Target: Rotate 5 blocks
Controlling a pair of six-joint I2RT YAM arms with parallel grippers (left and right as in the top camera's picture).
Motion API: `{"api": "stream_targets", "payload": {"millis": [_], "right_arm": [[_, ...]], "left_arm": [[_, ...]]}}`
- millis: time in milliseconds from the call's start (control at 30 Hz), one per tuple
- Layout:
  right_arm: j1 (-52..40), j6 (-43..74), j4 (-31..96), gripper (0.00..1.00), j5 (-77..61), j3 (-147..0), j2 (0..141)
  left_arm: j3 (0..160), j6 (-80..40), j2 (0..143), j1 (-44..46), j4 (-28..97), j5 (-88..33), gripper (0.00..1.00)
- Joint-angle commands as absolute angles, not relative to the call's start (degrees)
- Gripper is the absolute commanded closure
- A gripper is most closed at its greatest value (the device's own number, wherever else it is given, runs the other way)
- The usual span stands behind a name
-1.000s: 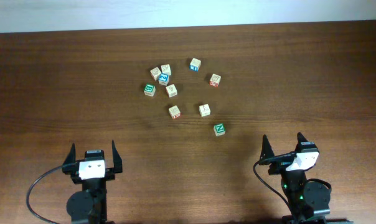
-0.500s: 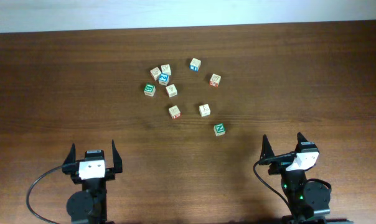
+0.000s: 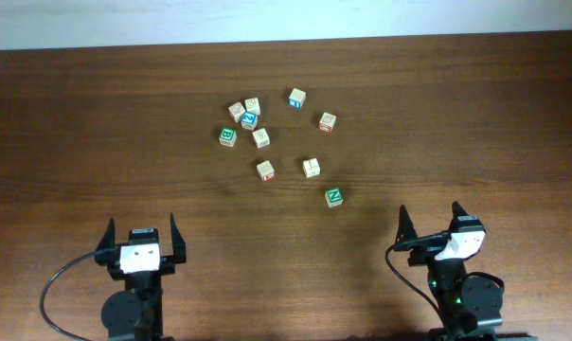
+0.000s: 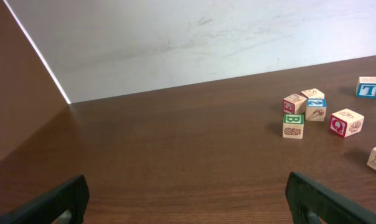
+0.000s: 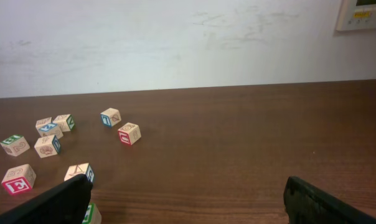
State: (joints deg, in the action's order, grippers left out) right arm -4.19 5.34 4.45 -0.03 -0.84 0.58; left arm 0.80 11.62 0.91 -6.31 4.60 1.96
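Left gripper (image 3: pixel 141 227) and right gripper (image 3: pixel 430 214) stood wide and empty at 7 and 5 o'clock; blocks (image 3: pixel 260 137) lay scattered on the table (image 3: pixel 475 114) toward 12 o'clock.

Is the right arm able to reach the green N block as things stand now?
Probably yes. The green N block lies apart from the other cubes, nearest the right pincer, which is open; only bare table lies between them.

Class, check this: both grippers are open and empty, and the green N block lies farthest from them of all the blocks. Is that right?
No. The green N block lies nearest the grippers, not farthest, as the overhead view shows. The left gripper and right gripper are indeed open and empty.
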Motion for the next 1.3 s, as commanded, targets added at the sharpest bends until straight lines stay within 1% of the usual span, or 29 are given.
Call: {"api": "stream_targets", "payload": {"millis": [0, 400, 500, 633, 767, 933, 1033, 1133, 1267], "right_arm": [[-4.5, 5.1, 4.5, 0.02, 0.5, -0.3, 0.2], [-4.5, 5.1, 4.0, 0.02, 0.5, -0.3, 0.2], [-4.5, 5.1, 4.0, 0.02, -1.7, -0.3, 0.2], [-4.5, 5.1, 3.7, 0.01, -7.2, -0.3, 0.2], [-4.5, 5.1, 3.6, 0.02, -8.2, -1.1, 0.4], [-4.5, 4.9, 4.1, 0.02, -10.4, -3.8, 1.4], [-4.5, 4.9, 4.1, 0.02, -10.7, -6.8, 4.9], [-4.5, 4.8, 4.1, 0.02, -12.5, -10.5, 10.2], [-4.5, 4.7, 4.5, 0.02, -15.2, -18.0, 21.2]], "left_arm": [[0.5, 12.7, 0.3, -6.7, 4.7, 1.7, 0.01], [0.5, 12.8, 0.3, -6.7, 4.6, 2.5, 0.01], [0.5, 12.4, 0.3, -6.7, 3.9, 4.1, 0.01], [0.7, 5.1, 0.3, -6.7, 2.2, 0.8, 0.01], [3.1, 4.1, 2.1, -6.7, 2.3, -3.4, 0.01], [11.2, 4.4, 10.9, -6.7, 5.5, -3.5, 0.01], [17.6, 4.4, 20.3, -6.7, 7.4, -3.8, 0.01], [22.1, 4.4, 27.9, -6.7, 7.5, -6.4, 0.01], [29.6, 4.4, 39.7, -6.7, 10.1, -10.1, 0.01]]}}
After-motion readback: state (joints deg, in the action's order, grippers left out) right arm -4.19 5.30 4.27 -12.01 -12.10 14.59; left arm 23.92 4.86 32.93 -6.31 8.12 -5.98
